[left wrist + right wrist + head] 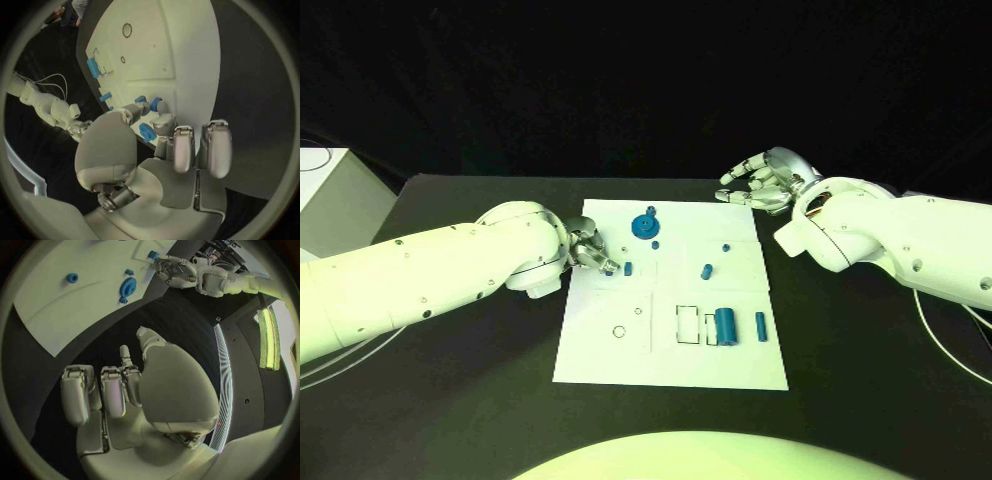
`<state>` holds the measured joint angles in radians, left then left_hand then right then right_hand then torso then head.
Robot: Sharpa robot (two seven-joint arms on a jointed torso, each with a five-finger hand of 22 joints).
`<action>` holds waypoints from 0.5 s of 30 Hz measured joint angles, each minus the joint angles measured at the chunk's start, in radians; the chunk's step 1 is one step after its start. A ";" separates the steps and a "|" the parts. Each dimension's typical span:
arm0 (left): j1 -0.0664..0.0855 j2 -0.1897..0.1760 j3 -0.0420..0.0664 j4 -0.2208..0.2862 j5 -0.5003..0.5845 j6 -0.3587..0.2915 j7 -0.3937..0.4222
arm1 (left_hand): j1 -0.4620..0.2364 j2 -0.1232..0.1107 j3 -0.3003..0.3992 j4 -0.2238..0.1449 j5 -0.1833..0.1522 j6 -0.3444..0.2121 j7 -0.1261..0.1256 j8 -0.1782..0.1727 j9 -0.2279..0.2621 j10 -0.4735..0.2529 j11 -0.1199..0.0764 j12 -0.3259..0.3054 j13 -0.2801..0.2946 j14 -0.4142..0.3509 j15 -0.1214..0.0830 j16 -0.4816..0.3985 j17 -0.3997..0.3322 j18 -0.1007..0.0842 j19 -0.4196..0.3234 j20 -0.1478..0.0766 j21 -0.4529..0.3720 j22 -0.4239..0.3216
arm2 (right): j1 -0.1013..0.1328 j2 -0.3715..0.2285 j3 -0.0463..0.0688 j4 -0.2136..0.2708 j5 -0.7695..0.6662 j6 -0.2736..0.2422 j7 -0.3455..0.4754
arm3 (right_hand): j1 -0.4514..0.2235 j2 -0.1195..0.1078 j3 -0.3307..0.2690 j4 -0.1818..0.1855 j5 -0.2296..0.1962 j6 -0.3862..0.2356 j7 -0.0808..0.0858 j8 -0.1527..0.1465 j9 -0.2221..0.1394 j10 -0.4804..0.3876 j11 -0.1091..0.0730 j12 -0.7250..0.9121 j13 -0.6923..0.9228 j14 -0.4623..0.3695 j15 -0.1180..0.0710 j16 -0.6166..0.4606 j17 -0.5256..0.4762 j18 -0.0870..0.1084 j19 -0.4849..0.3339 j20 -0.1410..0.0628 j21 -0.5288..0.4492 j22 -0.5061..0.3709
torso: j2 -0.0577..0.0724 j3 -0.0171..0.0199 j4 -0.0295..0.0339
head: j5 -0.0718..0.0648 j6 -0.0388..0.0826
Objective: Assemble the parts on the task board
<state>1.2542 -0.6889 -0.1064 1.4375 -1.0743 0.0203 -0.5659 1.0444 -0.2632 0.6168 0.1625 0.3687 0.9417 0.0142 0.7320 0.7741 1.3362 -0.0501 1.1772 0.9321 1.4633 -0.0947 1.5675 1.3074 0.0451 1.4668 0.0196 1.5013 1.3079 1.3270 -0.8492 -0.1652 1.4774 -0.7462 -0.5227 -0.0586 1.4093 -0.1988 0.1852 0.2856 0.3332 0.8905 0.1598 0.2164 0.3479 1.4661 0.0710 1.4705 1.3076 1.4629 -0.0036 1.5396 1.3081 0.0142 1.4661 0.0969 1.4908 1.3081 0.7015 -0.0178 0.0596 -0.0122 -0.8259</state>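
The white task board [668,345] lies mid-table. My left hand [589,250] is at its left edge, thumb and a finger pinching a small blue part [627,268]; the left wrist view shows that part [154,103] at the fingertips. A blue gear [648,226] stands at the board's far end, with one small blue piece just behind it and one just in front. Two blue cylinders [728,326] [762,326] lie in the near right section. My right hand [764,180] hovers off the board's far right corner, fingers curled on nothing. The right wrist view shows the gear [128,286] and my left hand [172,267].
Drawn outlines mark the board's near half: a rectangle [689,325] and a circle [619,331]. A white box [336,200] stands at the table's far left. Cables [956,320] trail under my right arm.
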 measured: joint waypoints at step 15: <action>-0.001 -0.004 0.000 -0.003 0.000 0.003 0.000 | 0.000 0.000 -0.091 0.043 -0.008 0.000 0.000 0.000 -0.001 0.000 0.000 0.000 0.004 0.000 0.000 0.000 0.000 0.000 0.000 0.000 0.000 0.000 | 0.000 -0.001 0.000 0.000 0.000 0.000 0.000 | 0.000 0.000 0.000 0.000 0.000 0.000 0.000 0.000 0.000 0.000 0.000 0.000 0.000 0.000 0.000 0.000 0.000 0.000 0.000 0.000 0.000 0.000 | 0.000 -0.0010 0.0000 | -0.001 0.001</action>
<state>1.2534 -0.6931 -0.1065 1.4350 -1.0743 0.0233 -0.5659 1.0445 -0.2632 0.5253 0.2052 0.3606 0.9418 0.0140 0.7320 0.7735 1.3363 -0.0501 1.1771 0.9359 1.4633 -0.0946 1.5675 1.3073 0.0451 1.4668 0.0197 1.5013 1.3078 1.3270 -0.8502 -0.1652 1.4777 -0.7465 -0.5230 -0.0586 1.4093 -0.1988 0.1852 0.2856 0.3332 0.8905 0.1598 0.2164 0.3479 1.4661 0.0710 1.4705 1.3075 1.4629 -0.0037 1.5396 1.3080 0.0142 1.4662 0.0970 1.4909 1.3079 0.7015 -0.0188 0.0596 -0.0132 -0.8247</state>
